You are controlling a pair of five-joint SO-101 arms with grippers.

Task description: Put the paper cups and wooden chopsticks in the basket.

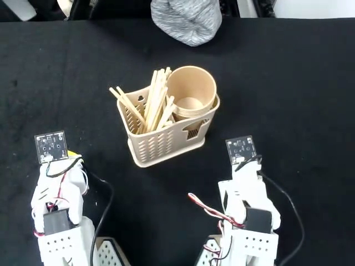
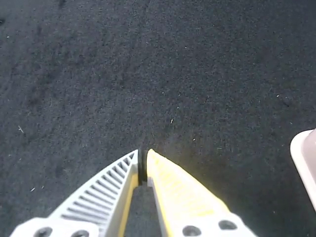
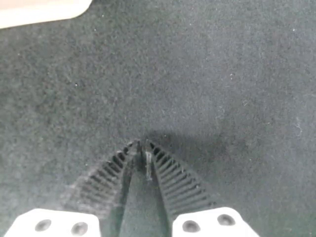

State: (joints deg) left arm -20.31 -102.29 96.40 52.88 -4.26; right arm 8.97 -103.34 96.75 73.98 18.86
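The basket stands in the middle of the black bench. The wooden chopsticks stick up in one half of it and lean on its wall, so they do not fall. The paper cups sit in the other half, open side up, and seem to be one inside the other. The job looks done to me, as I see nothing loose lying on the bench. The left fingers are pressed together with nothing between them, low over the bare bench. The right fingers are pressed together too and hold nothing. Both arms are tucked in at the near edge of the bench, one on each side of the basket and apart from it. I think that is a resting place, so they do not bump it. There is lots of open room all around the basket. A grey cloth bundle lies at the far edge, near the basket but not touching it. If an arm goes out again, the tall chopsticks are what it could knock, so it should come in from high up.
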